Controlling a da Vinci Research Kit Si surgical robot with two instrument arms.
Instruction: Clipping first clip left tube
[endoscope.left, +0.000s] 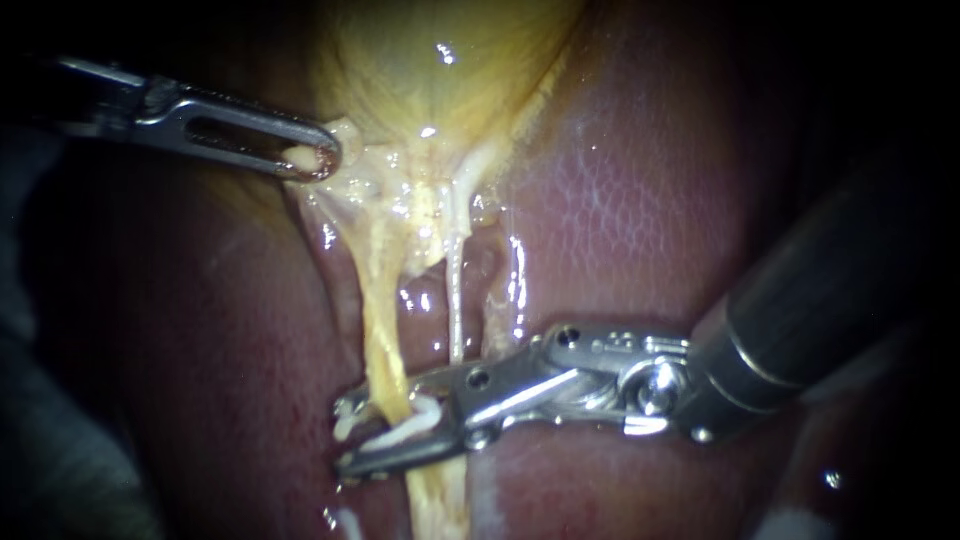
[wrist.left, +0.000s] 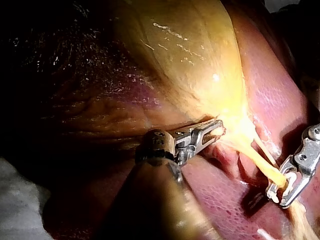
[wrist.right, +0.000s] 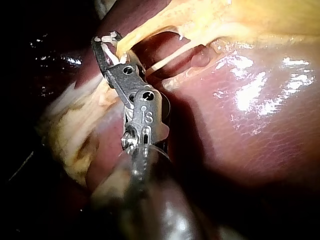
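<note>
Yellow left tube (endoscope.left: 380, 330), long axis running from gallbladder (endoscope.left: 440, 70) crosswise through right instrument (endoscope.left: 350, 435) hand, hand half-open holding white clip (endoscope.left: 410, 428) astride it, left instrument (endoscope.left: 310, 155) hand clamped on gallbladder edge.

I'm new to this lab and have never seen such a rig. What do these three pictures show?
A surgical robot's two thin instruments work on a pig's liver and yellowish gallbladder. The endoscope view looks closely at the tissue; the other two come from a camera on each instrument's arm. The left instrument has its jaws shut on the gallbladder's narrow end. The right instrument holds a white clip in its jaws, with the left tube, a pale yellow strand, passing between them. A thinner tube runs beside it.
</note>
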